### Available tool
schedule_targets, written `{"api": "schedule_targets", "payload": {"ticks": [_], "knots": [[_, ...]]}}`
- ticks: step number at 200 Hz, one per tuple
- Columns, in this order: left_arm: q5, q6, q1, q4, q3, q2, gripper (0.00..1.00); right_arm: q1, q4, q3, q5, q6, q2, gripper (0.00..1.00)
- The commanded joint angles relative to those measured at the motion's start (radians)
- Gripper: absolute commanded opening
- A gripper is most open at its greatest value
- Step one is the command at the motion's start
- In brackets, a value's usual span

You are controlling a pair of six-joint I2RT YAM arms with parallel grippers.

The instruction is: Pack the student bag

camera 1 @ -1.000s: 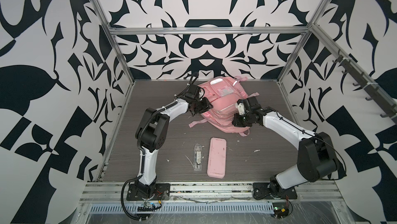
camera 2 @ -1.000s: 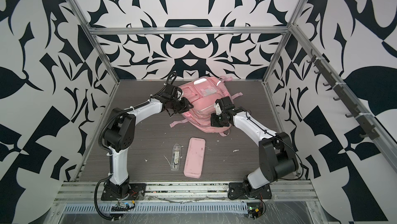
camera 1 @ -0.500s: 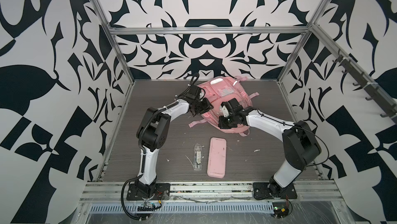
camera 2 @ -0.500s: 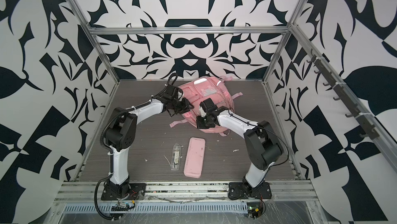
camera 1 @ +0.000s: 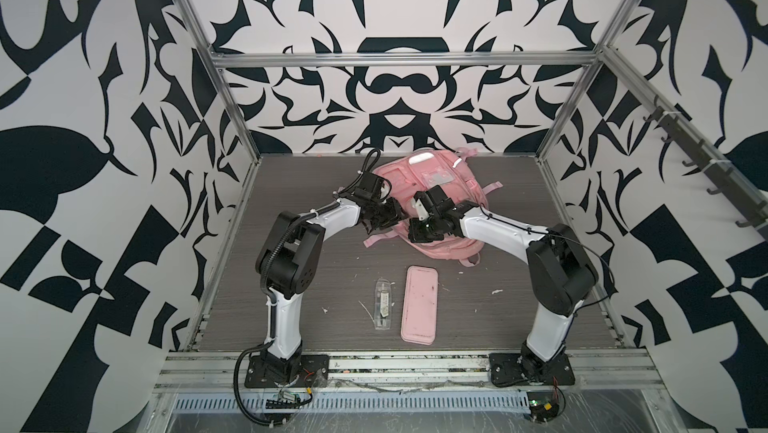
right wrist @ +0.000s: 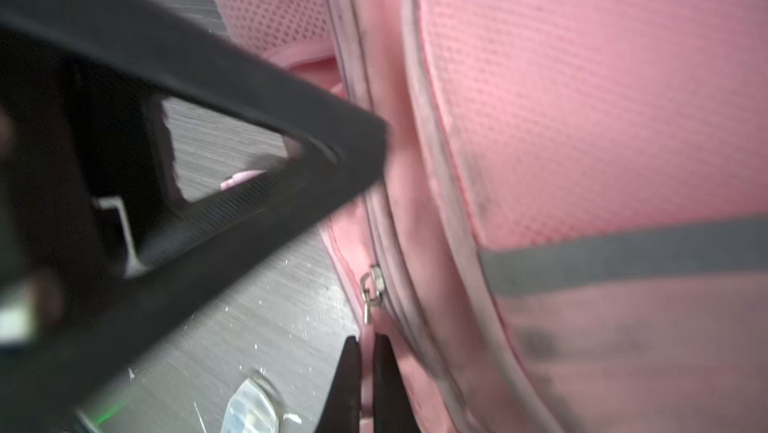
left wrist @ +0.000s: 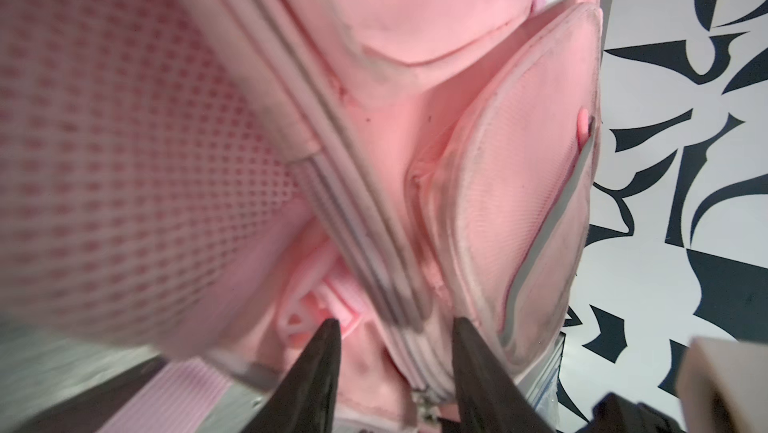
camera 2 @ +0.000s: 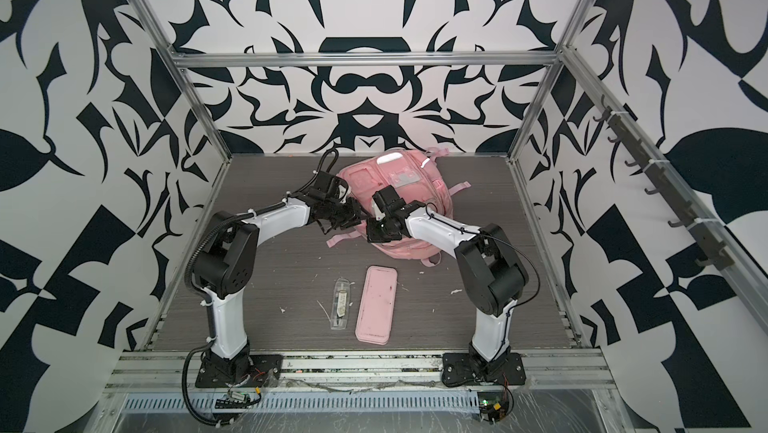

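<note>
Pink student bag [camera 1: 440, 185] lies on desk [camera 1: 316, 219]. My right end effector [right wrist: 365, 337] closed on its zip pull [right wrist: 368, 306]; my left end effector [left wrist: 395, 320] parted, fingers [left wrist: 320, 360] astride bag's zip seam [left wrist: 374, 277].

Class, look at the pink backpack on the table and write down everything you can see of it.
The student bag is a soft pink fabric backpack, scuffed grey along its seams, lying front up at the back of the table. It has zipped pockets, a clear pocket panel, mesh panels, silver strips and loose straps. The right gripper pinches its zip pull; the left gripper stands open astride a zip seam.
</note>
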Motion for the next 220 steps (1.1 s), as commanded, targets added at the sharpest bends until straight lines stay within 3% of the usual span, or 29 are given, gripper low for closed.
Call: {"api": "schedule_targets", "payload": {"ticks": [1,96,179,191,220], "knots": [[-0.016,0.047,0.051,-0.033,-0.010,-0.057,0.47,-0.010,0.025,-0.051,0.001,-0.005,-0.105,0.00],[-0.087,0.079,0.118,-0.077,-0.001,-0.008,0.47,-0.188,-0.034,-0.291,0.017,-0.036,-0.360,0.00],[-0.012,0.041,0.115,-0.008,0.050,0.095,0.45,-0.203,-0.027,-0.278,-0.032,-0.023,-0.323,0.00],[-0.005,0.041,0.114,-0.004,0.045,0.095,0.40,-0.201,-0.023,-0.276,-0.037,-0.022,-0.315,0.00],[0.006,0.025,0.114,0.020,0.011,0.086,0.11,-0.184,-0.013,-0.255,-0.066,-0.022,-0.277,0.00]]}}
